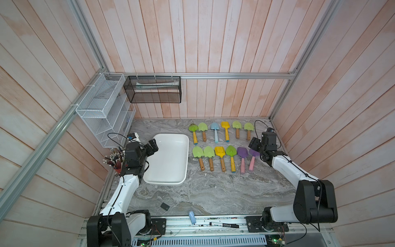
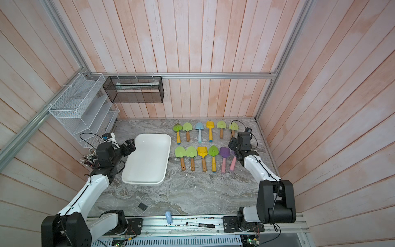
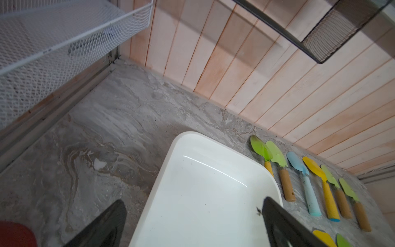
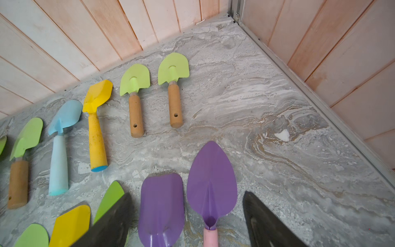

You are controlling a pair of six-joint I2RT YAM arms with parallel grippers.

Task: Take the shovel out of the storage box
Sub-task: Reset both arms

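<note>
The white storage box (image 1: 168, 162) (image 2: 147, 162) (image 3: 203, 192) lies left of centre on the marble table, and I see nothing inside it. My left gripper (image 1: 152, 147) (image 2: 128, 147) (image 3: 193, 205) hangs open over the box's left rim. Several shovels lie in two rows to the right of the box. A pointed purple shovel with a pink handle (image 1: 251, 164) (image 2: 233, 163) (image 4: 211, 181) ends the near row. My right gripper (image 1: 253, 145) (image 2: 233, 145) (image 4: 187, 195) hovers open above its blade, touching nothing. A square purple shovel (image 1: 242, 153) (image 4: 161, 205) lies beside it.
A red cup of pencils (image 1: 116, 162) stands by the left arm. A white wire rack (image 1: 102, 111) and a black mesh basket (image 1: 152, 89) hang on the walls. Near the front edge are a small dark square (image 1: 165, 206), a pale blue handle (image 1: 191, 217) and a marker (image 1: 224, 225).
</note>
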